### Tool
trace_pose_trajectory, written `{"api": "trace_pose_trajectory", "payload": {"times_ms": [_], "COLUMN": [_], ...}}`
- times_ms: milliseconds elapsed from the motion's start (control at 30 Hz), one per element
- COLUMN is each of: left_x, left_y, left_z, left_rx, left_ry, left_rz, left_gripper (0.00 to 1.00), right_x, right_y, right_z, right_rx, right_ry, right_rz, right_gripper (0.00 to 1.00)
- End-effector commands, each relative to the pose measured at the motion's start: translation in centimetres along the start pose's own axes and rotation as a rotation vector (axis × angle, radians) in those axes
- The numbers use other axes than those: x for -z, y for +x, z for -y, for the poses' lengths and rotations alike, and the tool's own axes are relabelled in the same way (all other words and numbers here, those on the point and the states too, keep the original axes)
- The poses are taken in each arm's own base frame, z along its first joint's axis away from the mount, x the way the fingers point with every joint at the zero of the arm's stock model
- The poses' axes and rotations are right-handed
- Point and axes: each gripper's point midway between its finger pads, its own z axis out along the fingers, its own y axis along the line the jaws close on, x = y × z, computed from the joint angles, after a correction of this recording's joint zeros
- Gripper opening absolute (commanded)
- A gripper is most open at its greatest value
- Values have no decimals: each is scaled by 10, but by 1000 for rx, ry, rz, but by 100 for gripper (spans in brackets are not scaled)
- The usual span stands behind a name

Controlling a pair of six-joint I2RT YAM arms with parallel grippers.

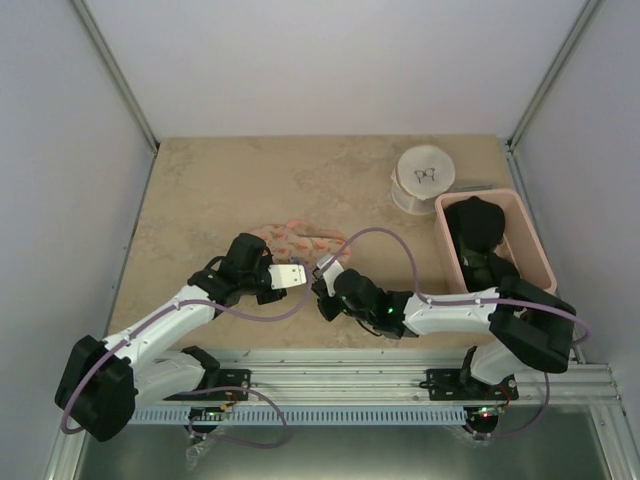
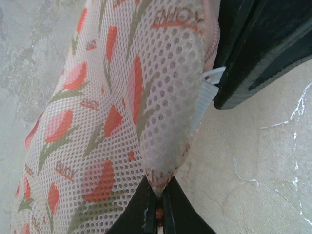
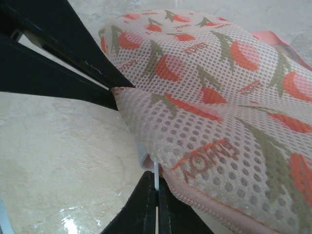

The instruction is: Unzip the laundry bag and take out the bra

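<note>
The laundry bag (image 1: 298,238), cream-pink mesh with orange-red print, is held up by its near end over the table, mid-way back. My left gripper (image 1: 303,272) is shut on a pinched fold at the bag's near end, seen close in the left wrist view (image 2: 157,195). My right gripper (image 1: 322,270) faces it from the right and is shut on the thin white zipper pull (image 3: 156,181) under the bag's pink rim (image 3: 219,207). The pull also shows in the left wrist view (image 2: 208,84) beside the right fingers (image 2: 258,48). The bra is hidden.
A white round container (image 1: 424,178) stands at the back right. A pink bin (image 1: 534,238) holding a dark garment (image 1: 478,232) sits along the right edge. Both arms crowd the near centre; metal frame rails run along the table's front.
</note>
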Motion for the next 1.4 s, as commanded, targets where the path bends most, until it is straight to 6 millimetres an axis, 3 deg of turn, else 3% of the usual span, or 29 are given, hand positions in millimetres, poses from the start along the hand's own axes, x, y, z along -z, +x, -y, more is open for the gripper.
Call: {"api": "trace_pose_trajectory", "payload": {"times_ms": [0, 333, 667, 800, 967, 1000, 1033, 1067, 1133, 1233, 1367], "left_x": [5, 5, 5, 4, 13, 16, 18, 24, 35, 53, 62], "left_y": [-17, 0, 12, 20, 49, 46, 42, 32, 17, 3, -4], "left_z": [-4, -8, 3, -1, -39, -38, -29, -24, -4, 23, 38], "left_rx": [-17, -154, -173, -170, -70, -98, -115, -130, -142, -190, -163], "left_ry": [0, -62, -42, -62, -153, -139, -98, -58, 55, 185, 198], "left_rz": [57, -10, -32, -50, -60, -52, -30, 4, 64, 135, 170], "left_gripper": [0, 0, 0, 0, 0, 10, 41, 58, 83, 99, 99], "right_x": [-1, 18, 33, 37, 35, 33, 31, 29, 22, 10, 1], "right_y": [-15, 0, 30, 28, 25, 24, 21, 19, 13, 7, 3], "right_z": [5, 23, 65, 53, 29, 24, 18, 11, -3, -24, -52], "right_rx": [-8, 46, 8, 61, 91, 88, 87, 86, 94, 119, 142], "right_ry": [41, 27, 13, -88, -228, -255, -285, -313, -362, -410, -499], "right_rz": [24, -48, -143, -139, -134, -124, -112, -103, -92, -93, -94], "right_gripper": [1, 1, 0, 0, 1, 1, 1, 1, 1, 0, 1]}}
